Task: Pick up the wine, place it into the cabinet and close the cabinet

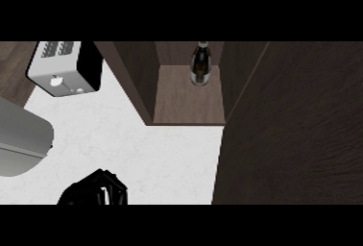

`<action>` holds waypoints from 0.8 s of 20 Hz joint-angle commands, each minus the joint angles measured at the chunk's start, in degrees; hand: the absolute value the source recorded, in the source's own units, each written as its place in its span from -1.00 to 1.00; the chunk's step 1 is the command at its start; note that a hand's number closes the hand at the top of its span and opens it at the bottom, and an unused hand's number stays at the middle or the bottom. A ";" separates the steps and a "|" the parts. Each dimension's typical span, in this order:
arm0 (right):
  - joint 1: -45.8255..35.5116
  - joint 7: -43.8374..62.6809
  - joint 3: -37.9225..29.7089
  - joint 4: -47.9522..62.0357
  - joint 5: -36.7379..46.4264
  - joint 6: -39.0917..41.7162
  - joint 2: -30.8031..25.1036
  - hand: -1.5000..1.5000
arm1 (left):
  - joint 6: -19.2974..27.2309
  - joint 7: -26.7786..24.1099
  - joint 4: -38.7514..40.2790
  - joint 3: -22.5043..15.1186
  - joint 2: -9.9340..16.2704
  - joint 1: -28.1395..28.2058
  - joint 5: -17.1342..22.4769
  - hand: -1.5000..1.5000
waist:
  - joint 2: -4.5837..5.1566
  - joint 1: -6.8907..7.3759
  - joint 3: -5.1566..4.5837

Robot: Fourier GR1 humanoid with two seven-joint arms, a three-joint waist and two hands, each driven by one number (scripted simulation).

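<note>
White marbled counter (pixel 142 149) fills the middle below me. Toaster (pixel 65 68) stands at upper left, silver with black sides, partly against dark wood flooring (pixel 13 67). A grey rounded appliance (pixel 20 141) sits at the left edge. Lighting is even, with soft shadows.

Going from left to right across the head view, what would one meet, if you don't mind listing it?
Grey rounded appliance → toaster → left hand → wine bottle standing inside the open cabinet → dark cabinet door.

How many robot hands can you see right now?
1: a robot hand at the lower edge, left of centre, over the white counter. The other is out of view.
</note>
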 commanded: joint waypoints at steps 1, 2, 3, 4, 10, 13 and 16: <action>3.28 2.73 5.62 -3.01 -5.01 2.54 -0.94 1.00 | -7.49 -4.40 -0.51 5.96 6.13 5.72 3.50 1.00 | 0.01 0.41 -0.07; 4.93 2.83 6.61 -6.37 -5.24 2.98 -0.81 1.00 | -5.23 -2.61 -2.37 5.73 5.81 5.74 2.70 1.00 | -0.05 -0.08 -0.02; 6.97 2.52 10.94 -6.17 -0.83 3.20 2.18 1.00 | -8.56 -3.68 -3.40 8.77 9.17 8.10 5.36 1.00 | -0.13 0.25 -0.04; 7.01 4.62 11.14 -9.07 -4.25 1.49 0.29 1.00 | -7.78 -2.03 -5.37 10.12 10.46 7.55 5.32 1.00 | -0.11 0.05 -0.04; 4.69 3.97 25.92 -10.48 7.02 4.19 5.53 1.00 | -14.15 -4.86 -2.27 17.34 12.39 11.06 10.20 1.00 | -0.24 0.09 -0.10; 1.87 6.05 28.35 -13.79 7.64 2.98 5.30 1.00 | -18.81 -5.06 -1.36 21.33 15.53 12.74 13.49 1.00 | -0.57 0.16 -0.26; 0.67 7.94 36.74 -12.72 12.75 1.77 9.42 1.00 | -18.71 -4.26 -2.50 22.86 17.01 14.04 14.01 1.00 | -0.82 -0.26 -0.19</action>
